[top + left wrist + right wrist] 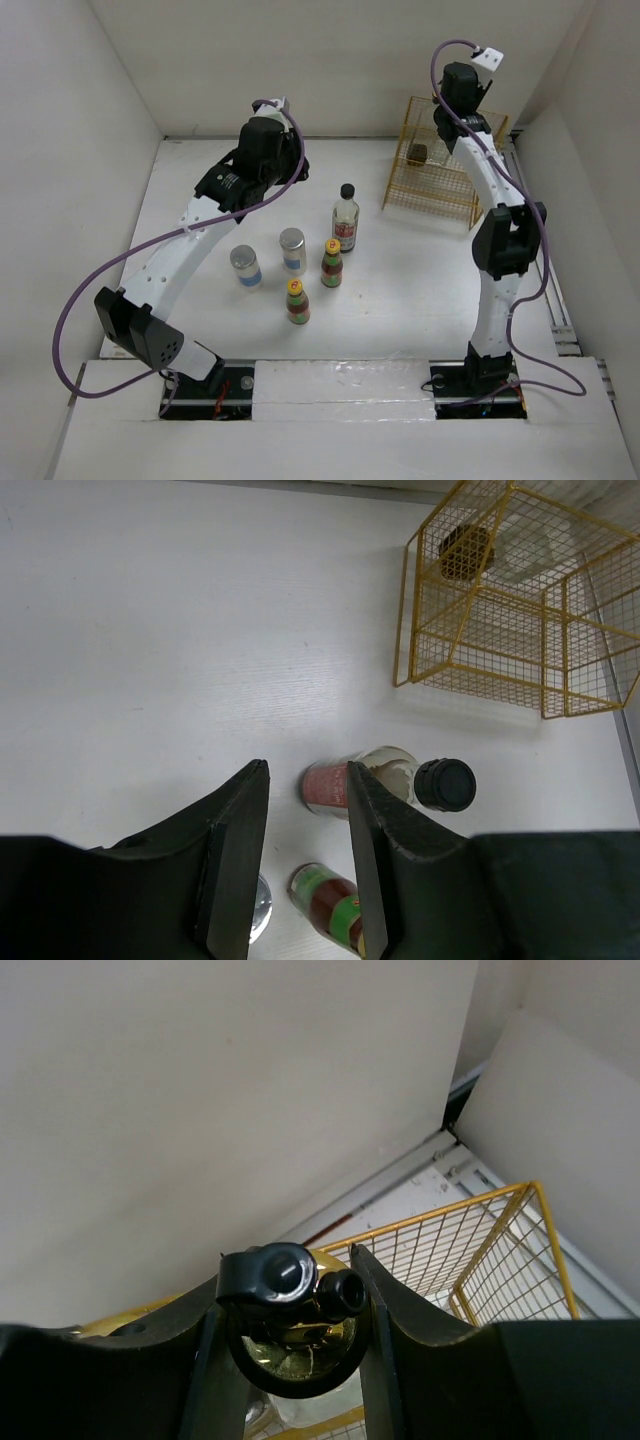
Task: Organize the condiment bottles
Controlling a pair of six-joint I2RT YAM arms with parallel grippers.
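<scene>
Five bottles counted upright mid-bench (400,300): black-capped bottle (345,215), two silver-lidded jars (245,266), two yellow-capped bottles (297,300). Found right claw (290,1270) clamped on a gold-capped bottle (295,1355) over the yellow basket (440,165). Best lowered straight and upright, clear of the wire and the second gold-capped bottle (417,152) inside. Left claw (305,770) looked empty, part-open. Grip seen only from right wrist; full layout only from top.
</scene>
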